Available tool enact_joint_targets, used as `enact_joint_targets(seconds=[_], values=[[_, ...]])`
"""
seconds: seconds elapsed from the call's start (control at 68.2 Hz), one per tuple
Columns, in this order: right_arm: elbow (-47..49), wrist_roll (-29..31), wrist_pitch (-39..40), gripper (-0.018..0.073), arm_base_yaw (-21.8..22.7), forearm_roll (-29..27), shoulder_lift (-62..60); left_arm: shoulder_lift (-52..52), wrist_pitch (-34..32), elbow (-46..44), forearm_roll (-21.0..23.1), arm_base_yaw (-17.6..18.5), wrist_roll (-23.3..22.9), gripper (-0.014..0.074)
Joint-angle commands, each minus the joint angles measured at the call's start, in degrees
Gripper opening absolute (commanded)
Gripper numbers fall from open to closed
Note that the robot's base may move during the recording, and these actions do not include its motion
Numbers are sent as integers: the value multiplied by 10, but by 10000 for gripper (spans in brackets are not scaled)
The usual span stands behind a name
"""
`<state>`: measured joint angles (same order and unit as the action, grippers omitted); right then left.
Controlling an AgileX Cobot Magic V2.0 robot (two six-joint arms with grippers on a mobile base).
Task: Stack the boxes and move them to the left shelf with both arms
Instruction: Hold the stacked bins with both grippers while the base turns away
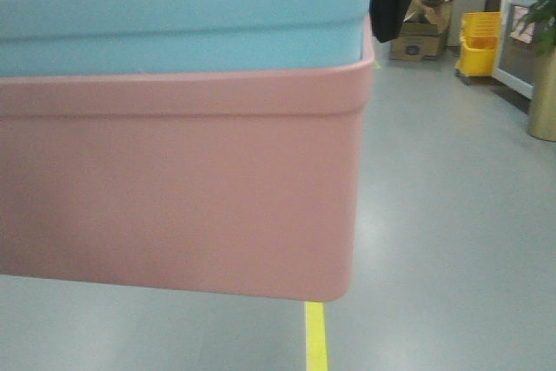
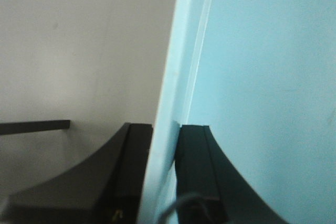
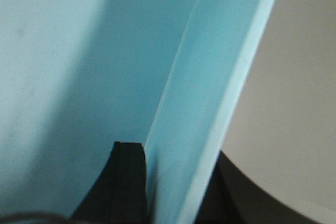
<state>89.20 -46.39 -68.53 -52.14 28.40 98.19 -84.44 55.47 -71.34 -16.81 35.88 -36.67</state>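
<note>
The blue box [image 1: 182,28] sits nested inside the pink box [image 1: 174,188], with its rim and upper wall standing above the pink rim. The pair fills the near left of the front view. The pink box's bottom edge hangs above the grey floor [image 1: 452,215], and a yellow line [image 1: 316,336] shows on the floor just below its right corner.

The left hand [image 2: 164,171] grips the blue box's thin side wall [image 2: 176,77]. One black finger [image 2: 131,171] presses the wall's outer face and the other presses its inner face. The right hand [image 3: 173,187] is clamped on the opposite wall [image 3: 210,103] in the same way. One finger [image 3: 126,182] is inside the box, and the other shows only as a dark shape outside the wall.

At the far right stand a yellow mop bucket [image 1: 479,41], a cardboard carton [image 1: 421,38] and a plant [image 1: 540,6] in a gold pot [image 1: 544,93].
</note>
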Motion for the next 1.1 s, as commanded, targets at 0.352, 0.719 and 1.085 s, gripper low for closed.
enact_joint_targets(seconds=[0.352, 0.719, 1.085], values=[[28, -17, 100, 53, -12, -9, -21, 23, -90, -31, 69, 21, -14, -10], [28, -17, 100, 53, -12, -9, -21, 23, -90, -31, 69, 21, -14, -10], [28, -17, 100, 53, -12, -9, -21, 23, -90, -31, 69, 21, -14, -10]])
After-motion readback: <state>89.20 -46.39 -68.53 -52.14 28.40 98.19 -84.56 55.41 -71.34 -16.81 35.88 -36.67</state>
